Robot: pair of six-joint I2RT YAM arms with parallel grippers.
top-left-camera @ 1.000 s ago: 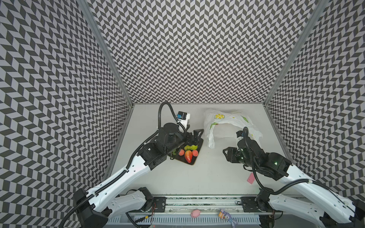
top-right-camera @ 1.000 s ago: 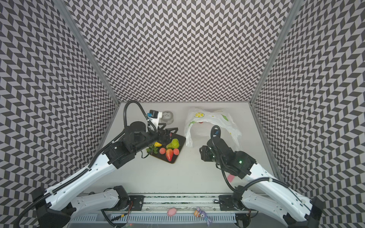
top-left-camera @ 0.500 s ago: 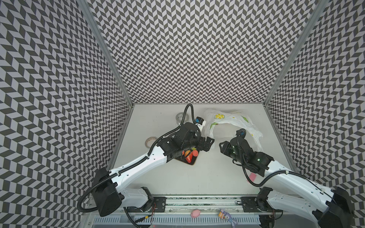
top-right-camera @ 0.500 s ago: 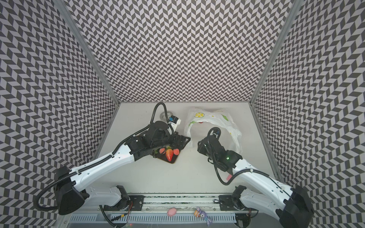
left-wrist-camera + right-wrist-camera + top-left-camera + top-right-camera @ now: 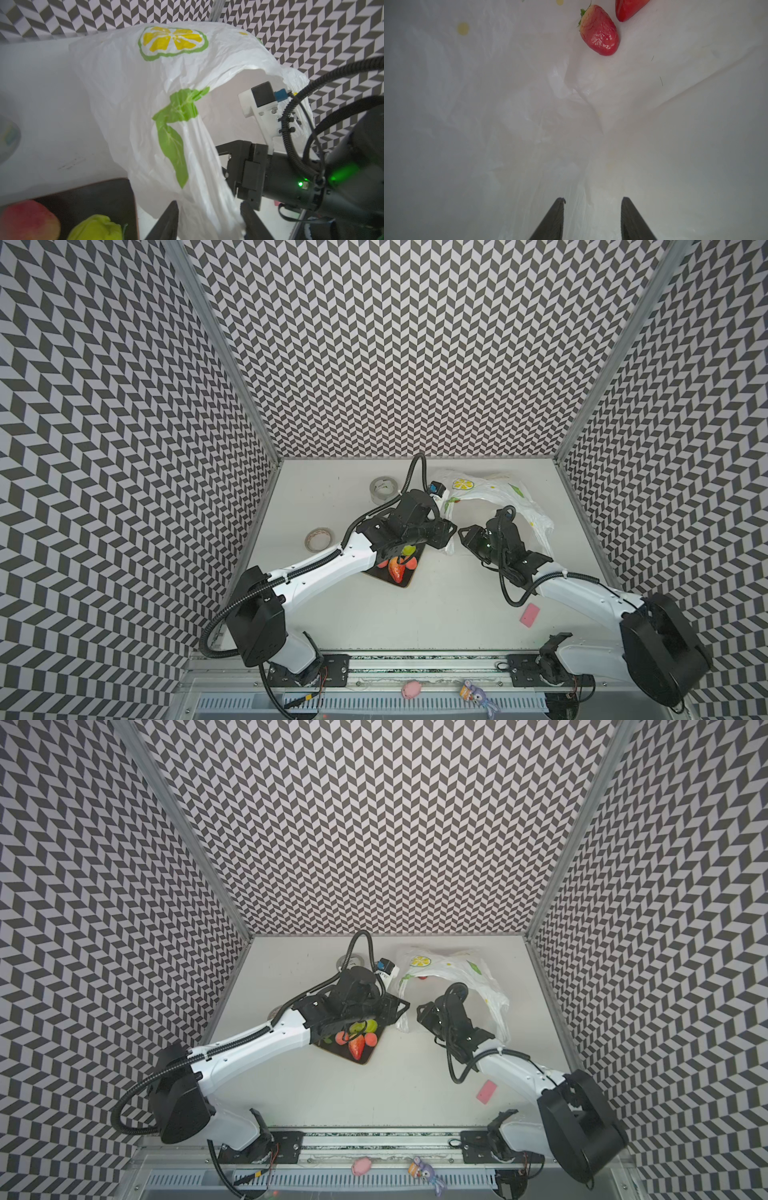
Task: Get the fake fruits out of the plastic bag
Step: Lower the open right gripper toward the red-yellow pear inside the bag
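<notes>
White plastic bag [image 5: 494, 494] centre-right: left gripper [image 5: 208, 203] straddles its edge (grip unclear); right gripper [image 5: 592, 199] part-open inside, empty.

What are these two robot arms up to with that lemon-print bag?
They are emptying fake fruits out of the plastic bag. Several fruits already lie on the dark tray. The left gripper has the bag's edge between its fingers, and the right gripper, jaws apart and empty, reaches into the mouth, where two strawberries lie.
</notes>
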